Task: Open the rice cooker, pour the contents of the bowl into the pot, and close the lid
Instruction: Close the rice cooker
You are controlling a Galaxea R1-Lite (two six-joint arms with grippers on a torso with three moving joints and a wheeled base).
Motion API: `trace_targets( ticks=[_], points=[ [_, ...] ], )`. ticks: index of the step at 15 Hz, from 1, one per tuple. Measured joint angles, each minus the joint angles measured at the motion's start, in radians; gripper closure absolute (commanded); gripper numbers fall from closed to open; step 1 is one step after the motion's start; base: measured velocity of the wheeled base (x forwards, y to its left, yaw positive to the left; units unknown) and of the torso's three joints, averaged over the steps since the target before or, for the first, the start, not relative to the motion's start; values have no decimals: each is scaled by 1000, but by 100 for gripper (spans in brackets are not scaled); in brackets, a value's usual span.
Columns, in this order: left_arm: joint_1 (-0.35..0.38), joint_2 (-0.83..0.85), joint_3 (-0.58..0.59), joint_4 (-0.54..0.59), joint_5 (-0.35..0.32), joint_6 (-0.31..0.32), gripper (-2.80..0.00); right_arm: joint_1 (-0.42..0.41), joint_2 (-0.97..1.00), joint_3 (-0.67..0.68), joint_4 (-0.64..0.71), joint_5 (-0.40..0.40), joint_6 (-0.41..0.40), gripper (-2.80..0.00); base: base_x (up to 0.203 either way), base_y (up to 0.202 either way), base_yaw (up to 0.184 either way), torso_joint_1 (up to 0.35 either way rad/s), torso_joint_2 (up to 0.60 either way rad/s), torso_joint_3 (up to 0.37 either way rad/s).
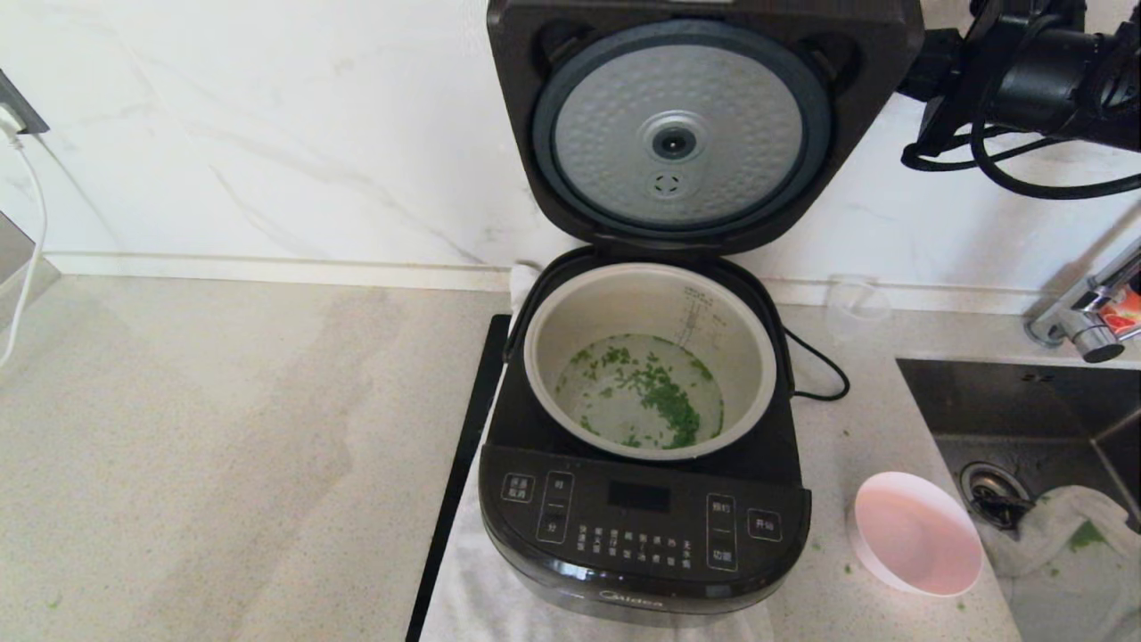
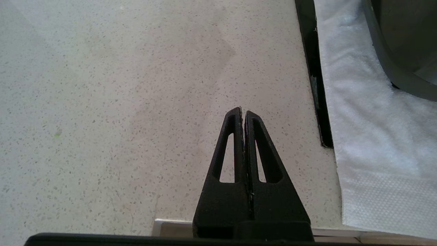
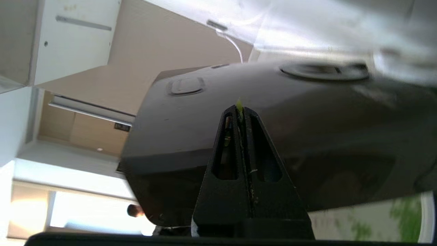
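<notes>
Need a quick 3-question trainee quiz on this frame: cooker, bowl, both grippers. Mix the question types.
1. True or false: the lid of the rice cooker stands open.
2. Where are the chopped green bits now? A) in the bowl B) in the pot C) in the sink
3. Fill in: the right gripper, fingers shut, points at the lid's ____ side, while the left gripper, also shut, hangs over the bare counter.

Key
1. True; its dimpled inner plate faces the head view.
2. B; the bowl sits emptied to the cooker's right.
3. Outer (top), where the latch button and steam vent show.
</notes>
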Motion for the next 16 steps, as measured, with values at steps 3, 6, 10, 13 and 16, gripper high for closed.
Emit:
trace_targets(
  ticks=[3,6,10,13,16],
  points=[
    [0,0,0,0,0,0,0,10,-31,107,-1,4,0,0,0,0,0,0,0,0],
    [0,0,0,0,0,0,0,26,-53,199,-2,6,-2,0,0,0,0,0,0,0],
    [0,0,0,0,0,0,0,75,-77,308,-11,-1,-7,0,0,0,0,0,0,0],
    [0,0,0,0,0,0,0,106,-107,414,-18,-9,-14,0,0,0,0,0,0,0],
    [0,0,0,0,0,0,0,131,-133,555,-40,-42,-48,0,0,0,0,0,0,0]
  ],
)
